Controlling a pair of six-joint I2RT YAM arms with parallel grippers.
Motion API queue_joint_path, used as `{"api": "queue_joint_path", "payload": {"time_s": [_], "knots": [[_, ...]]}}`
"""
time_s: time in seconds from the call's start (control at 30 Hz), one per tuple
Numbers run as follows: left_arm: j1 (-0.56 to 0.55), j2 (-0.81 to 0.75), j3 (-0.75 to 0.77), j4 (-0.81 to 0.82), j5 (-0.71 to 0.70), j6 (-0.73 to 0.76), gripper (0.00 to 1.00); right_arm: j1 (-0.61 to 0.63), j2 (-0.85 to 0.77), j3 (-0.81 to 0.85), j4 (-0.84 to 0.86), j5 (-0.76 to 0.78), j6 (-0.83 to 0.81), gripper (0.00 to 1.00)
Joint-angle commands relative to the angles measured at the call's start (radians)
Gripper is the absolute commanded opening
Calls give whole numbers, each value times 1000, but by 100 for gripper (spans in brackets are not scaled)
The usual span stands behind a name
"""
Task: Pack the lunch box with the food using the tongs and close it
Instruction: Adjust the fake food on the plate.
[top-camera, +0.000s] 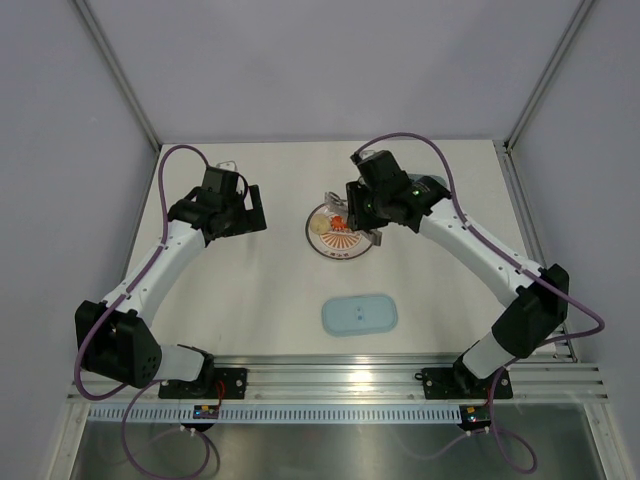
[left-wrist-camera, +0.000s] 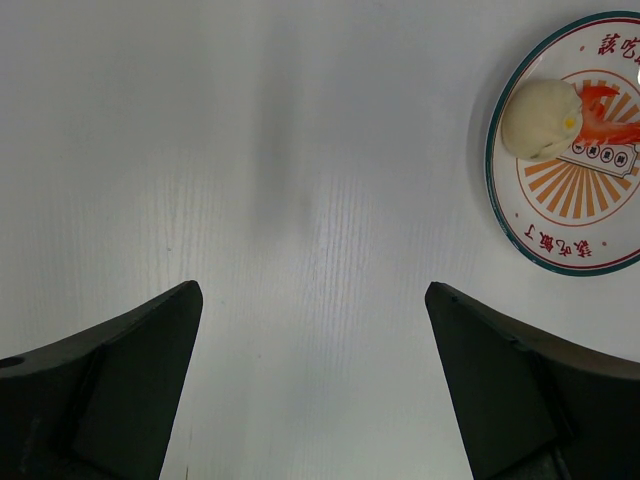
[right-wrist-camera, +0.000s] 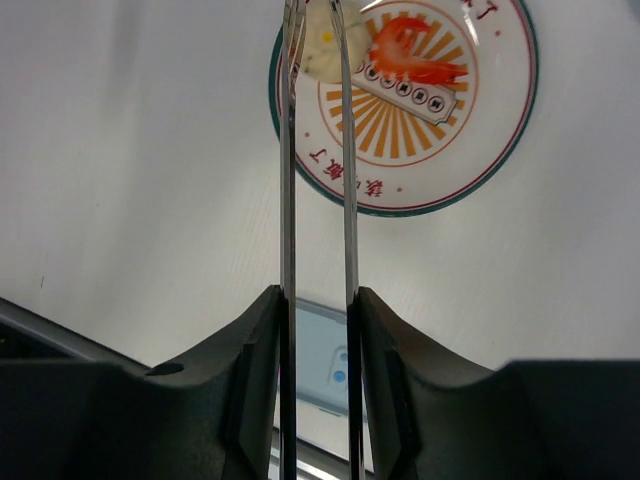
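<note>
Right tool (right-wrist-camera: 320, 300) is pinching slim shiny tongs (right-wrist-camera: 288, 150) over a round plate (right-wrist-camera: 490, 160) on the white surface (left-wrist-camera: 250, 150); left tool (left-wrist-camera: 310, 290) is gaping empty.

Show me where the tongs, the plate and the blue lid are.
tongs (right-wrist-camera: 289, 180), right wrist view, one arm's shaft.
plate (right-wrist-camera: 480, 150), right wrist view, bare white border.
blue lid (top-camera: 360, 314), top view, its centre.

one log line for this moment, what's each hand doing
right hand: shut on tongs | tips: in air over plate | left hand: open, empty, over table | lid: flat on table
</note>
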Motion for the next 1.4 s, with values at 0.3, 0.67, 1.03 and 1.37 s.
{"api": "queue_joint_path", "payload": {"time_s": [0.3,0.67,1.03,1.37], "knots": [[3,-7,34,15,-18,-5,99,58,46,-15,41,19,64,44],[3,-21,14,23,-12,-7,99,47,140,57,-50,194,31,47],[2,-38,0,26,-10,-7,99,-1,212,77,-21,221,25,46],[2,-33,-2,31,-2,-4,99,-10,226,28,-17,181,41,42]]}}
